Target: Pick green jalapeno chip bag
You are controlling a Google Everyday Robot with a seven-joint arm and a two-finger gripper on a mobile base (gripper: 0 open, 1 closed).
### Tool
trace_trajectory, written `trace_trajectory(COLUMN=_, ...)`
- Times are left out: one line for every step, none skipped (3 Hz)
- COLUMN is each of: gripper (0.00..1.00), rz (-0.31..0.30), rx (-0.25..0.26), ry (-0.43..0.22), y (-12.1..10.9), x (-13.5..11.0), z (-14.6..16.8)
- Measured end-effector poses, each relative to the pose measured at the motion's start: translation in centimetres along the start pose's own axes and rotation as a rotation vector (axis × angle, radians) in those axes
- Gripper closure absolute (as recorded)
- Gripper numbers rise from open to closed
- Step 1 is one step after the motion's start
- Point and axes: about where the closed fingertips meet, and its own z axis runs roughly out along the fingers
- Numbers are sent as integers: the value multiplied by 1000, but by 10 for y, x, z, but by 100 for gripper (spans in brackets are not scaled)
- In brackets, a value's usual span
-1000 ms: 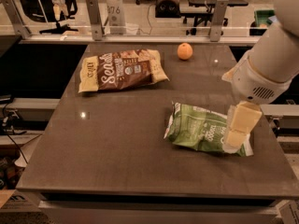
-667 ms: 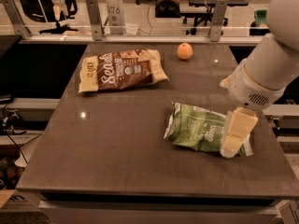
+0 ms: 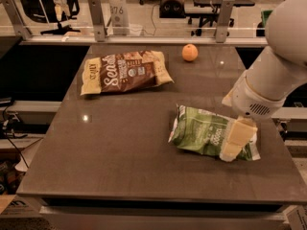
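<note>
Green jalapeno chip bag (image 3: 201, 131) lies flat on the surface (image 3: 120, 147), right of centre and toward the near edge. Its long axis runs roughly left-right and is slightly skewed: the left end sits a bit farther back, the right end nearer the front-right corner. Crinkled green face with white print running sideways. A pale sealed edge shows at the left end. The whole bag rests on the surface.

End effector (image 3: 232, 146) is down at the bag's right end. It's cream-coloured, pointing down and slightly left, and overlaps the bag from this angle, with its tip at the bag's near edge. Can't tell whether it's wide or narrow, since it reads as one solid block here. Can't tell either whether it's actually touching the bag or just in front of it.

Arm (image 3: 278, 66) comes in from the upper right as a big white link. A rounded wrist housing with a small vent grille sits directly above the end effector.

Other items:
- Brown-and-cream snack bag (image 3: 124, 73) with white script lettering lies flat at back-left, well apart from the green bag.
- Orange fruit (image 3: 190, 52) sits near the back edge, right of the brown bag and not touching it.
- Small glare spot (image 3: 85, 118) shows on the left side of the surface.

Metal rail with upright posts (image 3: 96, 18) runs behind the surface's back edge. Office chairs (image 3: 172, 6) stand farther back.
</note>
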Motion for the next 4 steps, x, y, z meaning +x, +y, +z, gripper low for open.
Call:
trace_trajectory(gripper=39, rz=6, rx=-10, ry=-2, y=1, x=-1, z=4)
trace_trajectory(gripper=63, rz=6, rx=-11, ry=-2, y=1, x=-4, z=1)
trace_trajectory(gripper=86, rz=10, rx=-2, ry=1, y=-2, x=-8, z=-6)
trace_trajectory(gripper=100, rz=14, rx=11, ry=-10, y=-8, x=-16, z=-21)
